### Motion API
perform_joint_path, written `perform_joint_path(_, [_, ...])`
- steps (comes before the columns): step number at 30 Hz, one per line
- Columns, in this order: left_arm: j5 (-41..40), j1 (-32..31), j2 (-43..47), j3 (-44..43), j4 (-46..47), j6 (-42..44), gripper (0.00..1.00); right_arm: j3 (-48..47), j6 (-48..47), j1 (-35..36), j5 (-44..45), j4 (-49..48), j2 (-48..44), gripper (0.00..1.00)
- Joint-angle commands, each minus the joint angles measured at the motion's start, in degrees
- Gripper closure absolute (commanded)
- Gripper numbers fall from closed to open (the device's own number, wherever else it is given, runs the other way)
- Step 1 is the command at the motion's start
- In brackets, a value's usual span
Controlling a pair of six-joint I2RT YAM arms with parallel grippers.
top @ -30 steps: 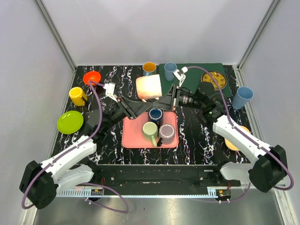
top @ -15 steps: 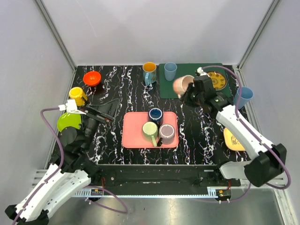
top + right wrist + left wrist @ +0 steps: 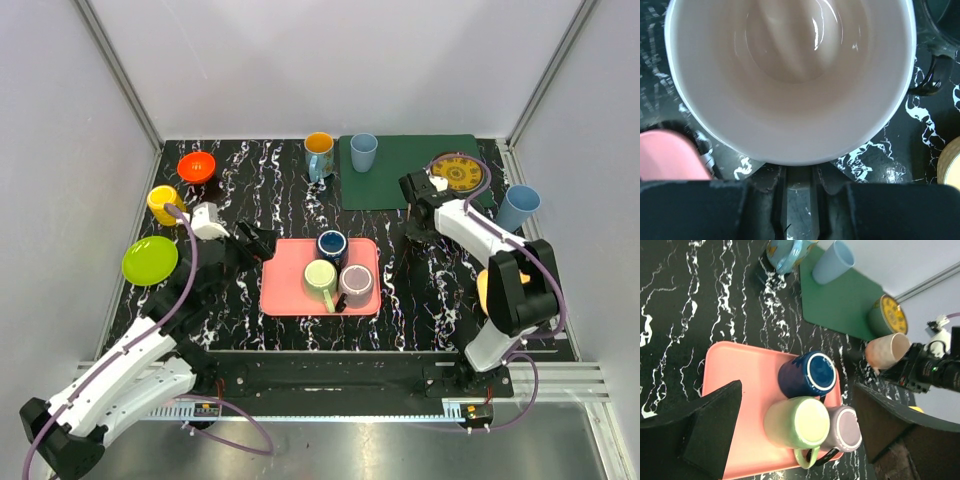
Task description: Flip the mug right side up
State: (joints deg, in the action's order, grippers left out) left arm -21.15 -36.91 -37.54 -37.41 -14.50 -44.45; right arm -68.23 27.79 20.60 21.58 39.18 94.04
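I have the mug (image 3: 790, 80) in my right pincer (image 3: 796, 172), which is clamped on it at the near side, by the handle as far as I can tell. It is pale pinkish-beige and glossy, with a lighter, empty inside. Its round mouth faces my wrist camera. From my other wrist it shows tipped on its side over the dark marbled table (image 3: 690, 300), just beyond the pink tray (image 3: 740, 370).

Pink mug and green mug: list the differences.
The pink mug is held sideways in the right claw, its hollow inside showing; the green mug stands loose on the tray, base up. The green mug's handle shows; the pink mug's does not. Both are pale, glossy.
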Motion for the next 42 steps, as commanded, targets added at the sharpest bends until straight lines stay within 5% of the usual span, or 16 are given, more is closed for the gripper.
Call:
perform_joint_path(1, [3.6,0.3,-2.4,-2.1,-0.4,-0.3,0.08,-4.1,-0.6,-3.9,2.8,-3.8,1.9,1.0])
perform_joint_path(20, [7.5,0.3,-5.1,1.0,3.6,-2.0,0.1,0.9,-0.4,-7.2,-7.5,-9.6,6.3,0.98])
perform_joint_path(23, [8.0,0.3,-5.6,0.8,3.6,-2.0,0.1,1.2,-0.4,-7.5,-8.3,-9.6,5.5,0.7])
perform_joint_path(24, [8.1,0.3,-5.7,0.8,3.6,-1.9,0.1,1.4,-0.2,-7.5,-8.5,-9.4,5.1,0.51])
perform_joint_path(28, [8.1,0.3,-6.4,0.6,3.4,-1.4,0.1,2.0,-0.1,-7.5,-8.6,-8.8,2.0,0.33])
perform_joint_path(35, [7.3,0.2,-8.9,0.0,4.2,0.0,0.09,1.3,1.6,-5.1,-9.8,-5.3,-9.5,0.27])
perform_joint_path(42, [5.6,-3.7,-15.8,0.1,7.7,3.3,0.01,4.6,3.3,9.0,-15.7,-9.1,-23.5,0.26])
